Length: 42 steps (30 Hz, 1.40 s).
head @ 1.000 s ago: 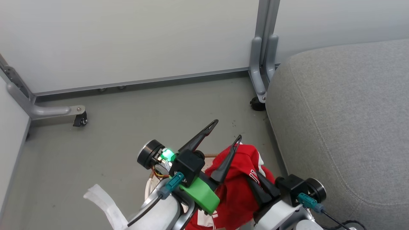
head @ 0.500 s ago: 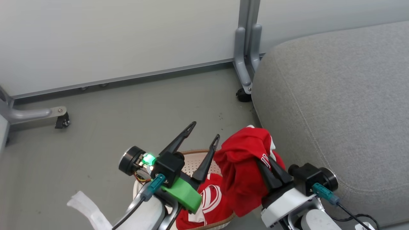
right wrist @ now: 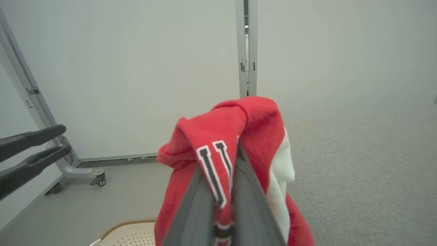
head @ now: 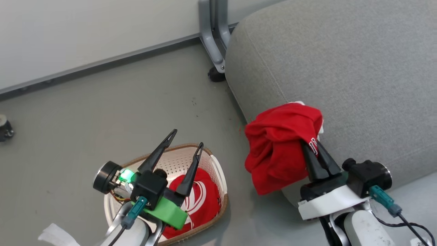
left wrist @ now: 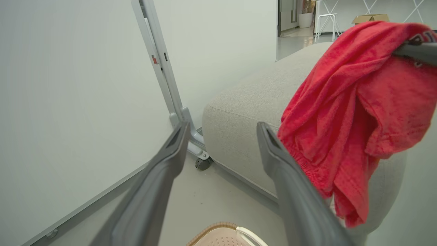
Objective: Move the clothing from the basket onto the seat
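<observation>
The left gripper (head: pixel 188 136) hangs above the basket (head: pixel 218 171) with its two dark fingers spread wide and nothing between them. The cream basket sits on the grey floor (head: pixel 102 102), and a red garment with white stripes (head: pixel 201 198) lies crumpled in its bottom. To the right, the right gripper (head: pixel 312 150) has its fingers pressed together on a bunched red jersey (head: pixel 278 147). The right wrist view shows dark, white-outlined block lettering pinched between the two fingers (right wrist: pixel 201 205). The jersey hangs off the fingertips in a loose bundle at the near edge of the seat (head: pixel 341 68), part of it over the grey cushion and part over the floor beside it. Whether the cloth touches the upholstery cannot be told. In the left wrist view the same jersey (left wrist: pixel 355 112) droops in front of the rounded corner of the seat (left wrist: pixel 239 109). Beyond the basket the floor runs back to a pale partition (head: pixel 85 30). The partition's grey metal leg (head: pixel 213 41) ends in a dark caster (head: pixel 215 74) just beside the far corner of the seat.
</observation>
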{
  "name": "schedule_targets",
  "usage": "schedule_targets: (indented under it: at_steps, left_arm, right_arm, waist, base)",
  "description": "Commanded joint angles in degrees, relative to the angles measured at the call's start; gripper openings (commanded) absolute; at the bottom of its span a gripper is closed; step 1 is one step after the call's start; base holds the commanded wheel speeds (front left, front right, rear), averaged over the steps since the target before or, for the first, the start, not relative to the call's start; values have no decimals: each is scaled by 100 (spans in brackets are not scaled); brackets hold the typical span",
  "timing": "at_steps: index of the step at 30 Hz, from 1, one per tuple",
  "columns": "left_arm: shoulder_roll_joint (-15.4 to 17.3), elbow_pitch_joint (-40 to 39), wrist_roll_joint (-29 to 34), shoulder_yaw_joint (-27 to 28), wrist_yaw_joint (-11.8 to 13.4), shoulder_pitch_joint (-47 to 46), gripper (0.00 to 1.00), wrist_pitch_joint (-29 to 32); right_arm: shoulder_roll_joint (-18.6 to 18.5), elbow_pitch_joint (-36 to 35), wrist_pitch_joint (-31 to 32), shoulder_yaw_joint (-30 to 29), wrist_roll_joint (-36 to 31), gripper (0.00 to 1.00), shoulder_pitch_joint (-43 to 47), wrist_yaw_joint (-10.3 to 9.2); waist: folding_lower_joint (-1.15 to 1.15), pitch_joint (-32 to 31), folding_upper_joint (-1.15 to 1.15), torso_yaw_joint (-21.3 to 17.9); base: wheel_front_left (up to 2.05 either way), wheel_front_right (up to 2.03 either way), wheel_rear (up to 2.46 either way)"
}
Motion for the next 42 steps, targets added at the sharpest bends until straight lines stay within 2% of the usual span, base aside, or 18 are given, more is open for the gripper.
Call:
schedule_targets:
  at_steps: [1, 8, 16, 19, 22, 25, 31, 32, 33, 34, 39, 42]
  left_arm:
    - [95, -52, 98, 63, -63, 96, 100, -17]
    - [266, -240, 435, 276, -266, 70, 100, -18]
    - [480, -368, 778, 318, -613, -517, 100, -18]
    - [480, -430, 848, 251, -747, -766, 100, -18]
    - [495, -503, 938, 167, -846, -975, 100, -18]
    - [387, -499, 845, 155, -908, -1088, 100, -19]
    - [218, -405, 809, 99, -977, -1287, 100, -18]
    - [152, -373, 773, 131, -971, -1309, 100, -18]
    - [112, -365, 741, 173, -940, -1332, 100, -18]
    - [82, -355, 716, 219, -925, -1351, 100, -18]
    - [-58, -361, 668, 405, -829, -1339, 100, -18]
    - [-132, -334, 687, 494, -818, -1227, 100, -18]
  right_arm:
    - [41, -115, -20, -92, -15, 0, 31, -2]
    - [72, -493, -19, -725, 166, 0, -197, -2]
    - [75, -674, -19, -1961, 348, 0, -1775, -2]
    - [-175, -350, -19, -2556, 521, 0, -2637, -3]
    - [-534, 158, -19, -2910, 655, 0, -3393, -2]
    - [-997, 832, -19, -3060, 560, 0, -3999, -3]
    - [-1382, 1989, -19, -3161, 139, 0, -4513, -3]
    - [-1477, 2330, -20, -3135, 26, 26, -4593, -3]
    - [-1500, 2518, -19, -3159, 0, 46, -4628, -3]
    - [-1491, 2637, -20, -3250, -14, 98, -4664, -3]
    - [-1252, 2464, -19, -3781, -209, 100, -4381, -3]
    - [-774, 2115, -19, -4211, 102, 100, -4117, -3]
  waist:
    - [0, 564, 0, -505]
    - [0, 1347, 0, -618]
    - [0, 2706, 0, -276]
    - [0, 3184, 0, -72]
    - [0, 3546, 0, 96]
    - [0, 3774, 0, 270]
    - [0, 3952, 0, 525]
    - [0, 3945, 0, 593]
    - [0, 3940, 0, 634]
    - [0, 3939, 0, 664]
    - [0, 3871, 0, 803]
    - [0, 3693, 0, 861]
  base:
    - [0, 0, 0]
    - [0, 0, 0]
    - [0, 0, 0]
    - [0, 0, 0]
    - [0, 0, 0]
    - [0, 0, 0]
    - [0, 0, 0]
    - [0, 0, 0]
    - [0, 0, 0]
    - [0, 0, 0]
    - [0, 0, 0]
    - [0, 0, 0]
